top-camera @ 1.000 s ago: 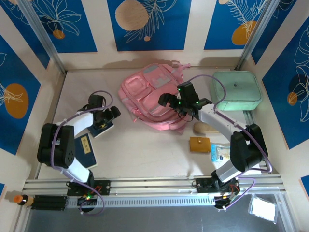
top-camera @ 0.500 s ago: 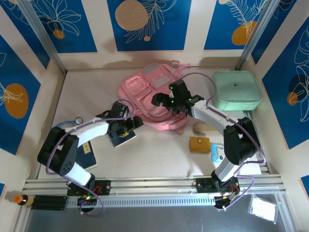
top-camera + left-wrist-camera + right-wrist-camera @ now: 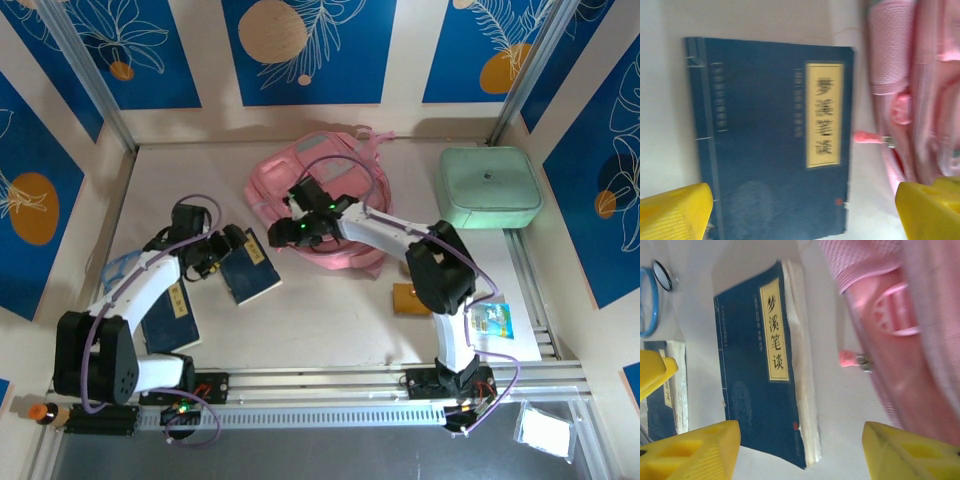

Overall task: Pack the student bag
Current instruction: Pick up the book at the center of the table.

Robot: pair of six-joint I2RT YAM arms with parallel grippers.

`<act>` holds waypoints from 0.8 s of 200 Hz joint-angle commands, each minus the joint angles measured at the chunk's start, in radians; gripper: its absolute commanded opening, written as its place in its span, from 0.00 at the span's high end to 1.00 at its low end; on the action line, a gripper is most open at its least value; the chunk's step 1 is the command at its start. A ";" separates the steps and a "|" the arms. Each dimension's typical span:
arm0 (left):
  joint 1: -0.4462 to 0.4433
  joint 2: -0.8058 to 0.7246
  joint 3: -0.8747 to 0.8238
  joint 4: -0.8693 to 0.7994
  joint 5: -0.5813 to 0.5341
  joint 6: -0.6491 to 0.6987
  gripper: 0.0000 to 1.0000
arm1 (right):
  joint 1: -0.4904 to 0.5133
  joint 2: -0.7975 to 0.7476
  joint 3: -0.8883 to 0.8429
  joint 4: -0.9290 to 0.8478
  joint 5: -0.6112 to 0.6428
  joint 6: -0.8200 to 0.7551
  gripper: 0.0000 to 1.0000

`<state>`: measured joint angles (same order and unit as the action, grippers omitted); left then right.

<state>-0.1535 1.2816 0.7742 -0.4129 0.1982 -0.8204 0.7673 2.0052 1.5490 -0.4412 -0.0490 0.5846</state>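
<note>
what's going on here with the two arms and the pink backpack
Two robot arms are working at packing the pink backpack. The left gripper hovers open over a dark blue book lying flat beside the bag. The right gripper, also open and empty, hangs at the bag's left edge near a pink zipper pull. Nothing is held.

Top view is bright and even, with soft shadows under the arms and a darker band behind the bag (image 3: 268, 182) at 12 o'clock. Left wrist view is smeared, the book (image 3: 765, 140) title blurry. Right wrist view is sharper at 9 o'clock, the surface (image 3: 840, 405) blown white and the pink fabric soft.
</note>
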 commanded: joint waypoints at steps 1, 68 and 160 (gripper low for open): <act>0.029 -0.005 -0.050 -0.032 0.018 0.026 0.07 | 0.032 0.061 0.081 -0.112 -0.001 -0.059 0.42; 0.048 0.083 -0.056 -0.035 0.017 0.071 0.22 | 0.056 0.228 0.253 -0.239 -0.014 -0.083 0.64; 0.052 0.132 -0.074 -0.027 -0.010 0.104 0.42 | 0.053 0.293 0.297 -0.272 -0.041 -0.091 0.75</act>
<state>-0.1165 1.4036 0.7109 -0.4282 0.2066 -0.7452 0.8227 2.2772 1.8160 -0.6765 -0.0605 0.5045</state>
